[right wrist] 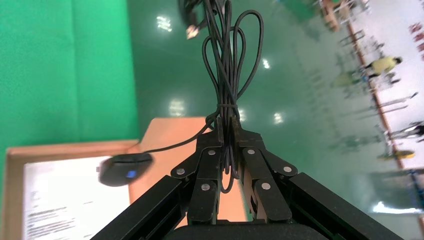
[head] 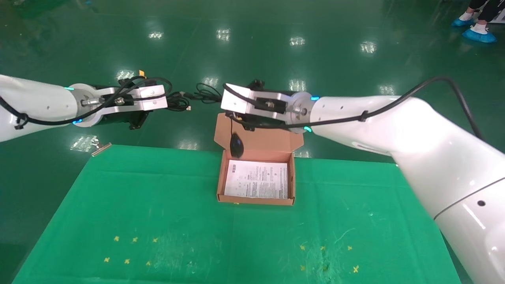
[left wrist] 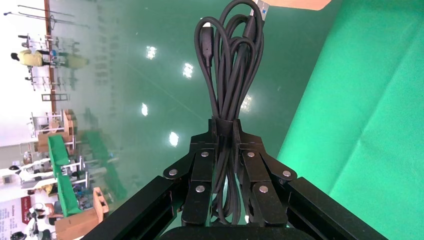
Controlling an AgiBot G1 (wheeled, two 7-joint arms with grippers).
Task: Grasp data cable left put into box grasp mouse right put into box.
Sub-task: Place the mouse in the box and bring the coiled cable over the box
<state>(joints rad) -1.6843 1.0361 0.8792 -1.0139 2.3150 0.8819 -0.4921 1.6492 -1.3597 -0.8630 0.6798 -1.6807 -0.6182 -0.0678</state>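
My left gripper [head: 169,103] is shut on the data cable [head: 179,101], a black banded bundle held in the air beyond the table's far edge; in the left wrist view the fingers [left wrist: 202,165] clamp its band and the loops [left wrist: 227,70] stick out past them. My right gripper [head: 224,105] is shut on the mouse's coiled cord [right wrist: 227,65]. The black oval mouse [head: 236,145] dangles from that cord just above the box's back edge, in front of the raised lid [head: 268,140]. The open orange-brown box [head: 294,181] holds a white printed sheet [head: 256,179].
A green cloth [head: 158,221] covers the table, with small yellow marks near its front. Shiny green floor [head: 276,47] lies beyond. A small metal piece [head: 101,149] sits at the cloth's far left corner. A person's blue shoe covers [head: 477,35] show far right.
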